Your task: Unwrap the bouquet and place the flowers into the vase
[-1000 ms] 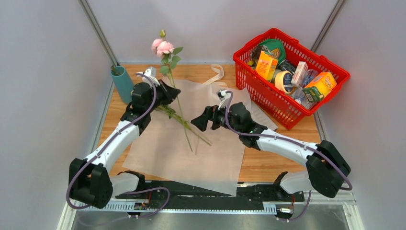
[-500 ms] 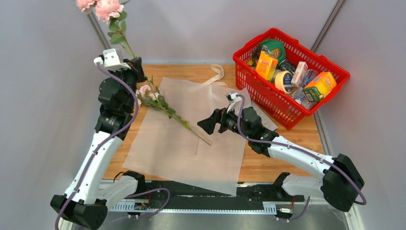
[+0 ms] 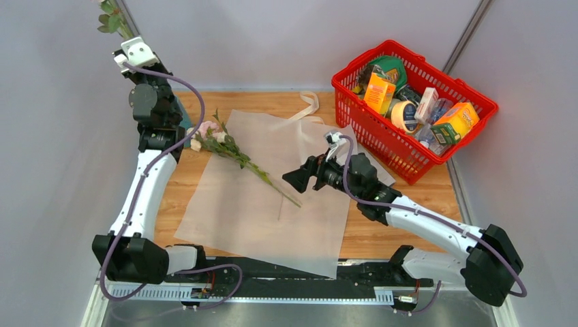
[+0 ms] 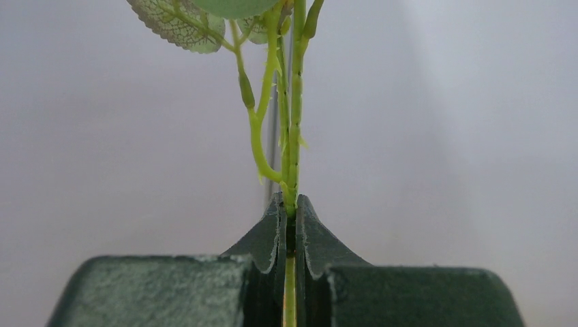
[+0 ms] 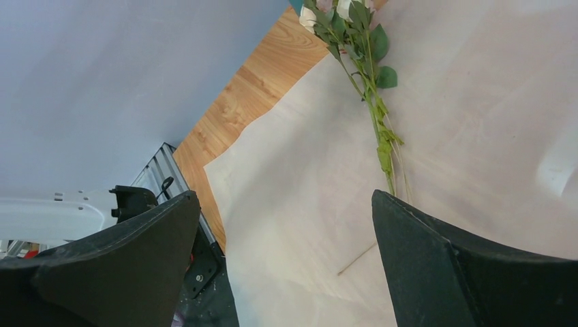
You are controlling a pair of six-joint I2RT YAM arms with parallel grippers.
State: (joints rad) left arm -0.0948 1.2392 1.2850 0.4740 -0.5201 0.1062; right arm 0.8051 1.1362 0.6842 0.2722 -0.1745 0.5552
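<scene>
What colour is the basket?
The basket is bright red, clearest in the top view.

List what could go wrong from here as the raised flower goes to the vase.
1. The left jaws pinch one thin stem held high; it could slip or twist on the way down.
2. The vase is nearly hidden behind the left arm, so the arm may knock it.
3. The right jaws stand open above the paper; they might grab paper with the remaining flowers.
</scene>
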